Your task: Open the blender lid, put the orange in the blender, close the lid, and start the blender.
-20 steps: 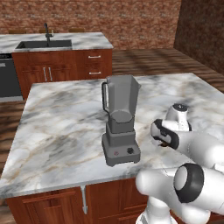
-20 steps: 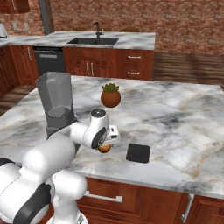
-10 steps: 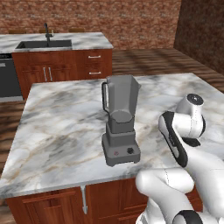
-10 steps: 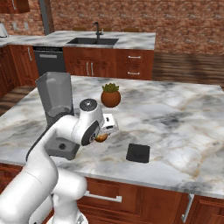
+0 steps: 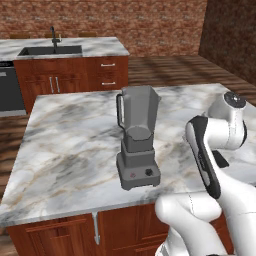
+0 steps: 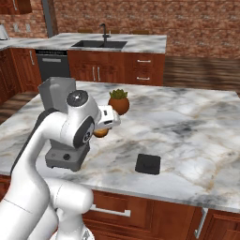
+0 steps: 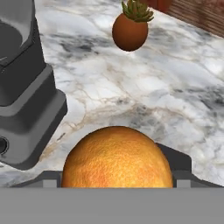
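Marble bench (image 6: 197,140): claw (image 6: 108,123) has lifted off it since a second ago, clenched on the orange (image 7: 116,158), beside the blender (image 5: 137,137). Blender lid (image 6: 148,164) lies off; drop-in looks next.

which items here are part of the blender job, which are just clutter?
Job:
blender, jar open
blender lid, off, flat on the counter
orange, between the tool fingers

Clutter:
potted plant
sink
dishwasher
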